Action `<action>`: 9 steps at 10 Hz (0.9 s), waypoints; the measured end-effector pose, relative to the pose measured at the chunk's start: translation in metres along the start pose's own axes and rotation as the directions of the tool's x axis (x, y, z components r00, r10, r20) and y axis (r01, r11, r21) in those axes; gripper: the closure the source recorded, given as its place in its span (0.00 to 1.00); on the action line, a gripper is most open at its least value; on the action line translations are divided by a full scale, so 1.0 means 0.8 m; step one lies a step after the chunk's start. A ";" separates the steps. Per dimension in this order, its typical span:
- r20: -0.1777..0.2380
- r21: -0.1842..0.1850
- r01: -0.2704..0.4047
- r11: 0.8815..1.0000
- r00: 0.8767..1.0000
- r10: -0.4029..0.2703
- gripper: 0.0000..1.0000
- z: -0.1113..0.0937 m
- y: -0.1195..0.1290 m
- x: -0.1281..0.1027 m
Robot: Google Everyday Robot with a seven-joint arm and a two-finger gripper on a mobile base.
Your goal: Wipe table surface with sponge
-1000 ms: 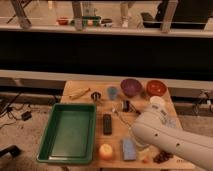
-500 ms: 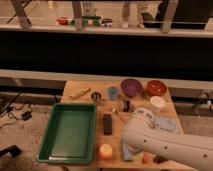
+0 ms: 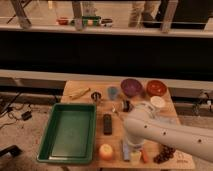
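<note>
The sponge (image 3: 126,150) is a small blue-grey block lying near the front edge of the light tan table surface (image 3: 113,138), right of a round orange-yellow fruit (image 3: 105,151). My white arm (image 3: 165,132) comes in from the lower right and bends down over the sponge. My gripper (image 3: 132,148) is at the arm's lower end, above the sponge and covering part of it. The arm hides most of the gripper.
A green tray (image 3: 52,125) fills the table's left side, with a black remote (image 3: 107,123) beside it. At the back are a banana (image 3: 80,93), a blue cup (image 3: 113,92), a purple bowl (image 3: 131,86), a red bowl (image 3: 156,87) and a white cup (image 3: 158,102). Dark grapes (image 3: 164,152) lie front right.
My arm has swung left and down across the front right of the table. It now covers the pale blue cloth, and its end hangs above the sponge.
</note>
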 end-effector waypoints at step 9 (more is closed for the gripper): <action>0.175 -0.034 0.058 0.998 0.983 -0.051 0.20 0.011 -0.009 -0.013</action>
